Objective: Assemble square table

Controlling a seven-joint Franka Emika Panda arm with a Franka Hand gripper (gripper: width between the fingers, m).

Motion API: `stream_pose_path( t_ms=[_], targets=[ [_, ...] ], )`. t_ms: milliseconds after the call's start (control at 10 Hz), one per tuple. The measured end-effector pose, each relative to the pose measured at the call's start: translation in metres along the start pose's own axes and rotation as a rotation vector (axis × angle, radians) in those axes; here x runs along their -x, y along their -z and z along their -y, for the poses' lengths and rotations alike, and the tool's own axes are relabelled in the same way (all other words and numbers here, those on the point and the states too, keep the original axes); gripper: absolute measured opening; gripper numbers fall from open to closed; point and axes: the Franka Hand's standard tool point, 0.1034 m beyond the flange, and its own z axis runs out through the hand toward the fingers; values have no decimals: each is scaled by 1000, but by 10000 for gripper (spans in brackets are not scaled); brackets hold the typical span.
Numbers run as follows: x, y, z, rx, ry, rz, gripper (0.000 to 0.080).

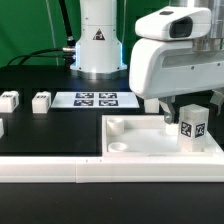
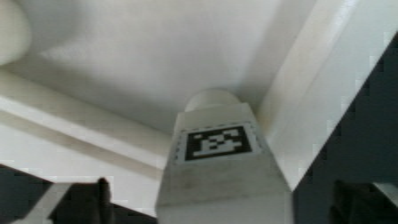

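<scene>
The white square slab (image 1: 140, 140) lies on the black table at the exterior view's right, with its raised rim and round corner pockets showing. A white tagged leg block (image 1: 193, 124) stands upright at the slab's near right corner. My gripper (image 1: 186, 110) hangs over it. In the wrist view the leg (image 2: 222, 150) rises between my two dark fingers (image 2: 80, 200), with a gap on each side, so the jaws stand open around it. The slab's floor (image 2: 143, 50) fills the view behind it.
Two loose leg blocks (image 1: 9, 100) (image 1: 41, 101) sit at the exterior view's left, and a third (image 1: 1, 128) is at the left edge. The marker board (image 1: 90, 99) lies by the robot base. A long white border rail (image 1: 100, 172) runs along the front.
</scene>
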Motion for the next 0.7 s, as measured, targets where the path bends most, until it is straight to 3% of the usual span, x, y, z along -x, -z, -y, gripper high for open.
stream_pose_path(
  t_ms=[100,200,300,700],
  targets=[
    [0,0,0,0,0,0,422],
    [0,0,0,0,-1,0,422],
    [0,0,0,0,-10,0,290],
    [0,0,0,-4,-236,0,290]
  ],
)
